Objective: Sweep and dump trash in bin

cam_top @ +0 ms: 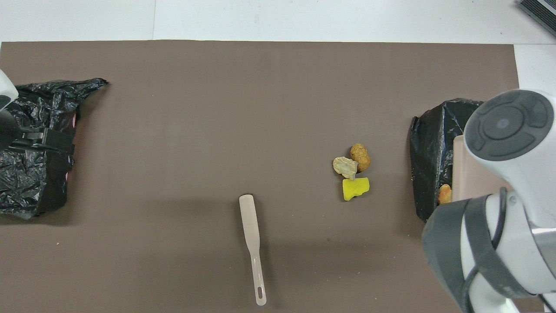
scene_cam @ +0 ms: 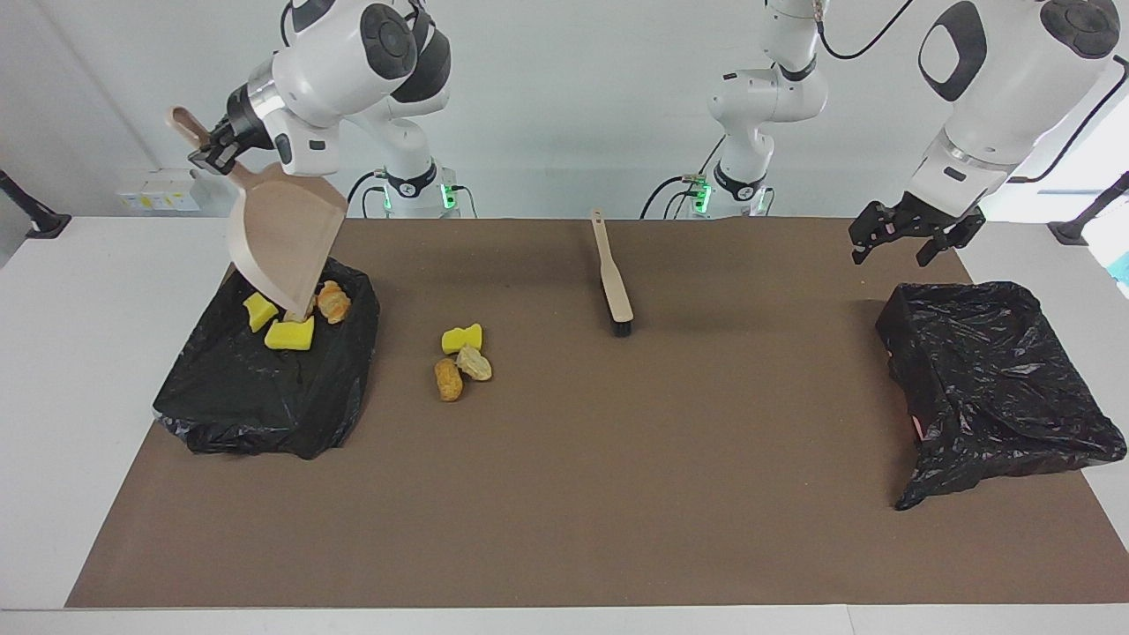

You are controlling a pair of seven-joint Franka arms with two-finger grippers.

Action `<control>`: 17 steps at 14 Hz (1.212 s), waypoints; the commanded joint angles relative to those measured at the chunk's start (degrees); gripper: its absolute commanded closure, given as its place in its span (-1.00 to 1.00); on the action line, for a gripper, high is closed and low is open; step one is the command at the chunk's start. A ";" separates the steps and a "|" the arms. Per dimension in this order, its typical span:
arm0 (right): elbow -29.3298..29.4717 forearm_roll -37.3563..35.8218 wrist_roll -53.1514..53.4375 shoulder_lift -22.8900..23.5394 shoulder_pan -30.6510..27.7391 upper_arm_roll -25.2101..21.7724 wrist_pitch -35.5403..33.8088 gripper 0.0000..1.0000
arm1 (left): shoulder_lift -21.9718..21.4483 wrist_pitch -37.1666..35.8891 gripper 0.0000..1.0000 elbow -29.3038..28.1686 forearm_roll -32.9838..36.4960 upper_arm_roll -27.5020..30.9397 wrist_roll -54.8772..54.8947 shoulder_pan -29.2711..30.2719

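So, sweeping across the facing view from the right arm's end of the table: my right gripper (scene_cam: 205, 152) is clamped on the handle of the beige dustpan (scene_cam: 284, 231), holding it up over the bin with its mouth tipped steeply down so everything slides out. That bin is a black-bagged bin (scene_cam: 265, 388), and four pieces of trash sit on top of the bag: two yellow sponge bits (scene_cam: 289, 333), a croissant-looking chunk (scene_cam: 333, 302), plus one mostly hidden by the pan's lip. Looks like the pan is empty now.

Next along, three scraps are on the brown mat (scene_cam: 564, 494) just beside the bin, bunched together: a yellow sponge piece (scene_cam: 462, 338), a pale bread chunk (scene_cam: 474, 362) and a brown one (scene_cam: 448, 379). So I reckon I'm only partway done.

Then the brush (scene_cam: 614, 280) lies on the mat nearer the robots, nobody holding it.

Last, my left gripper (scene_cam: 913, 236) waits with fingers spread and empty over the mat by the second black-bagged bin (scene_cam: 997, 379).
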 commanded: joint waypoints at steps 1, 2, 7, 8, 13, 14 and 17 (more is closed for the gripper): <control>1.72 13.85 16.67 1.33 0.43 0.09 0.32 1.00 | -0.56 -0.09 -1.00 -0.14 -0.77 0.62 0.80 -0.71; 1.72 19.75 23.96 1.33 0.08 0.09 3.89 1.00 | -0.56 -0.09 -1.00 0.13 -0.68 0.62 0.80 -0.71; 2.76 35.69 60.35 6.07 3.23 0.35 14.45 1.00 | -0.73 -0.27 -1.00 0.13 -0.68 0.70 0.27 -0.27; 3.30 38.85 65.46 6.77 3.94 0.27 17.44 1.00 | -0.82 -0.36 -1.00 0.13 -0.68 0.71 0.27 -0.18; 14.08 44.24 88.16 23.97 11.05 0.53 31.69 1.00 | -0.73 -0.27 -1.00 0.13 -0.59 0.71 0.27 0.00; 16.20 45.46 91.50 26.18 12.55 0.53 33.27 1.00 | -0.73 -0.27 -1.00 0.13 -0.59 0.79 0.27 0.00; 16.57 45.83 98.80 32.51 16.85 0.44 41.43 1.00 | -0.73 -0.36 -1.00 0.13 -0.59 0.79 0.27 0.08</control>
